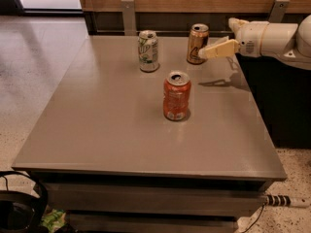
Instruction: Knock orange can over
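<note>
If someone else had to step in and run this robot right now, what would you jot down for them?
The hand hovers at the far right of the table, its tip by the orange can; contact unclear.
The orange can stands upright near the far edge.
The red-orange can and white-and-green can are upright; leave them.
Done: nothing knocked over yet.
Left: push the orange can over.

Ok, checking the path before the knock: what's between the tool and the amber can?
Nothing shows there in the camera view: the cream tool, extended from the right, has its tip right beside the amber, silver-topped drink can; contact is unclear.
</note>
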`<state>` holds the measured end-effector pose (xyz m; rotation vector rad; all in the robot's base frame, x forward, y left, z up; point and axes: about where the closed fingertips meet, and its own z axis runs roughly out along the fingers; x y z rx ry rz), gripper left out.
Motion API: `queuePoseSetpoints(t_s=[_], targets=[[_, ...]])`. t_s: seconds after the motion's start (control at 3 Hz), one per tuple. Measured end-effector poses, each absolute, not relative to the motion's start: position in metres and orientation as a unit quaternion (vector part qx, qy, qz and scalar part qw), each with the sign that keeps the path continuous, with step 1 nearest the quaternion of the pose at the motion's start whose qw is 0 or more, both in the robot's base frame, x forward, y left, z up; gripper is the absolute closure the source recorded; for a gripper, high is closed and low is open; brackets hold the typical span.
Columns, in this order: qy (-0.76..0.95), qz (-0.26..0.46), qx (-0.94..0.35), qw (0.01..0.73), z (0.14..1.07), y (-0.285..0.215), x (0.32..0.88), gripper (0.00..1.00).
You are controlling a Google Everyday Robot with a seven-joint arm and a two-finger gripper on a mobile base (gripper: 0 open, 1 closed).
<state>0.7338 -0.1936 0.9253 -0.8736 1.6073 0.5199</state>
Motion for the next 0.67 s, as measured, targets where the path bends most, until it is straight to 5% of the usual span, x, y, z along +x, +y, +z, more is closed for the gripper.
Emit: queuePoseSetpoints(t_s=[0.67], targets=[[0.686, 0.249, -0.324, 0.602, 0.899, -0.213, 0.770, 0.00]])
